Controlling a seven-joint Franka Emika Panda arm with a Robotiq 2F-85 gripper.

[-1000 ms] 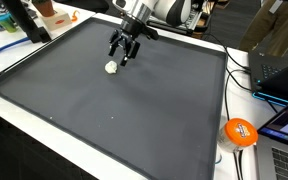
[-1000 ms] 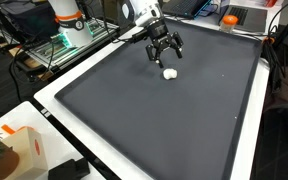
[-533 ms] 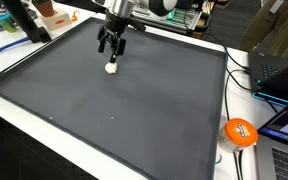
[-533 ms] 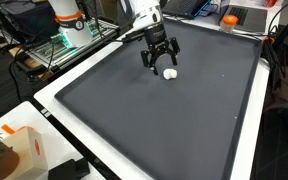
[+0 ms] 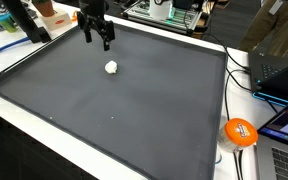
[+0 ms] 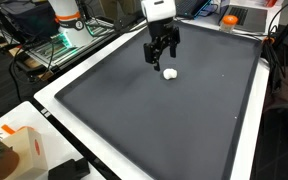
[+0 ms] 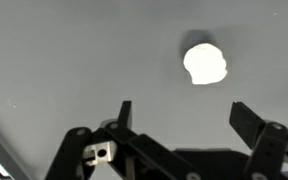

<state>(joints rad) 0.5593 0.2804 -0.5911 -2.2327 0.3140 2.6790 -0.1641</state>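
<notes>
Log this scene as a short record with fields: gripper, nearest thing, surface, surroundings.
gripper: gripper open and empty, raised above the surface
nearest thing: small white lump, lying alone and apart from the gripper; in the wrist view it sits beyond the fingertips, not between them
contact: none
surface: dark grey mat with a pale border around it
surroundings: orange round object off the mat, near its corner
</notes>
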